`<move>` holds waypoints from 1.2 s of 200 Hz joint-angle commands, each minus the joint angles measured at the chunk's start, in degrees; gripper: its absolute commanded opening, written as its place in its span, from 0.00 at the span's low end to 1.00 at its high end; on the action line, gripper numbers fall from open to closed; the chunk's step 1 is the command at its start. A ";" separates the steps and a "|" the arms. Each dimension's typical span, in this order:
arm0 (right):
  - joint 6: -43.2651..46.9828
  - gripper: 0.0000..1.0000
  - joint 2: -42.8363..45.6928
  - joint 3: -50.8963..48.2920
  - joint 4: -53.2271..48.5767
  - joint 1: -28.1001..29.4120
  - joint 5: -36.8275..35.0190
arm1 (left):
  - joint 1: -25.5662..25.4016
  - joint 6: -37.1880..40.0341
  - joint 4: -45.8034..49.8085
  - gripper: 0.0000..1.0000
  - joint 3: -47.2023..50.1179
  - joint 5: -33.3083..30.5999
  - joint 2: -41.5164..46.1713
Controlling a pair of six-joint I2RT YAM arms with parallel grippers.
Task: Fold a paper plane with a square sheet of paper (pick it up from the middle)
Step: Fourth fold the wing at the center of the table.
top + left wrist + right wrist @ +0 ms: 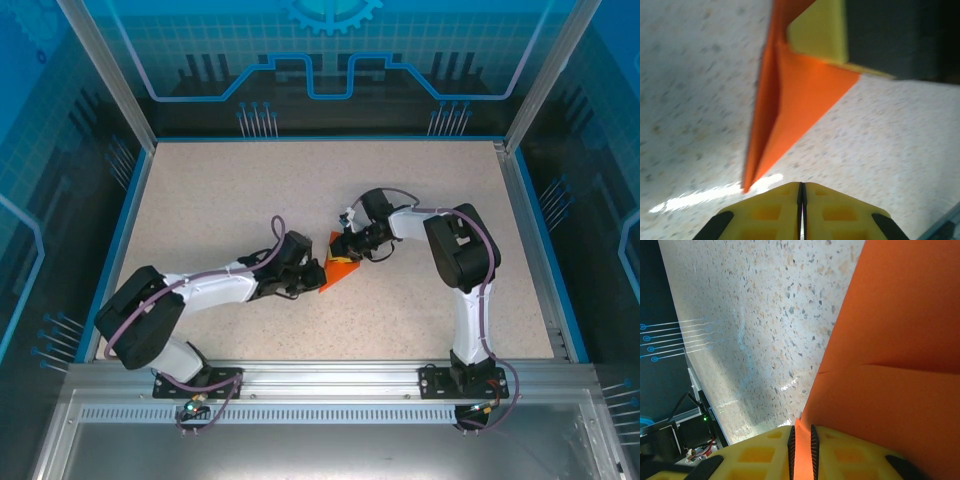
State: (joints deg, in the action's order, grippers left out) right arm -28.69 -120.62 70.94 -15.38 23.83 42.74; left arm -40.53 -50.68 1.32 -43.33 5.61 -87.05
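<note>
Right gripper (343,248): jaws part open around the orange paper (341,270). In the right wrist view the paper's edge shows in the open gap between the two yellow fingers (760,452). From the tips the paper (900,340) runs up and away on their right side, with one crease line across it.

Left gripper (310,277): jaws pressed together. In the left wrist view the gripper (801,192) has just a thin dark seam between its pads. We can't tell whether any paper sits in that seam (too narrow to read).

Paper relative to the left tool: just ahead of the tips. It is folded into a narrow wedge of at least two layers (800,100), with a long fold down its left side. The sharp point sits low, just ahead-left of the left finger and close to the speckled table (695,100). We can't tell if it touches. The wide end rises away from our tips to the right gripper's yellow finger (820,30), which overlaps it at the far end.

From above, the two grippers face each other tip to tip near the middle of the table (420,190). The paper lies between them, a small orange patch just off the right gripper's near side.
</note>
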 commanded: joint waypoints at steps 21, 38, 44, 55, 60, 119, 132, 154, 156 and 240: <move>-1.13 0.19 -4.58 -2.37 1.21 -0.56 -7.15 | 1.08 -0.38 -4.64 0.10 -4.33 -0.41 -6.72; -1.32 0.19 -4.28 -2.54 1.36 -0.65 -7.23 | 1.32 -1.49 -6.43 0.08 -5.01 -0.70 -9.74; -1.36 0.19 -4.19 -2.55 1.40 -0.68 -7.32 | 1.42 -1.88 -7.10 0.08 -5.01 -0.53 -11.12; -1.44 0.19 -4.01 -2.58 1.40 -0.76 -7.49 | 1.74 -2.76 -8.24 0.06 -5.03 -0.25 -12.85; -1.51 0.19 -3.88 -2.72 1.42 -0.81 -7.48 | 1.69 -3.11 -8.36 0.06 -5.01 -0.45 -13.70; -1.74 0.19 -1.20 -2.57 1.75 -1.41 -6.71 | 1.78 -6.22 -3.69 0.00 -1.40 -5.98 -15.87; -1.68 0.20 -0.44 -1.85 1.56 -1.80 -6.77 | 1.84 -5.94 -2.28 0.00 -0.48 -6.52 -15.42; -1.77 0.20 0.11 -0.05 0.87 -3.36 -6.93 | 1.83 -5.56 -1.97 0.00 1.39 -6.83 -14.69; -1.71 0.20 0.16 0.09 0.83 -3.53 -6.85 | 1.83 -5.57 -2.05 0.00 1.53 -6.86 -14.70; 5.14 0.13 5.84 2.15 -3.54 -3.26 -10.28 | 1.81 -2.06 -1.74 0.00 2.82 -5.60 -14.91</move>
State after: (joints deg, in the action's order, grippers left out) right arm -24.29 -118.72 74.81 -20.08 20.80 30.41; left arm -39.16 -54.94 -10.46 -43.99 2.96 -100.38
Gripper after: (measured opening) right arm 0.130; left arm 0.048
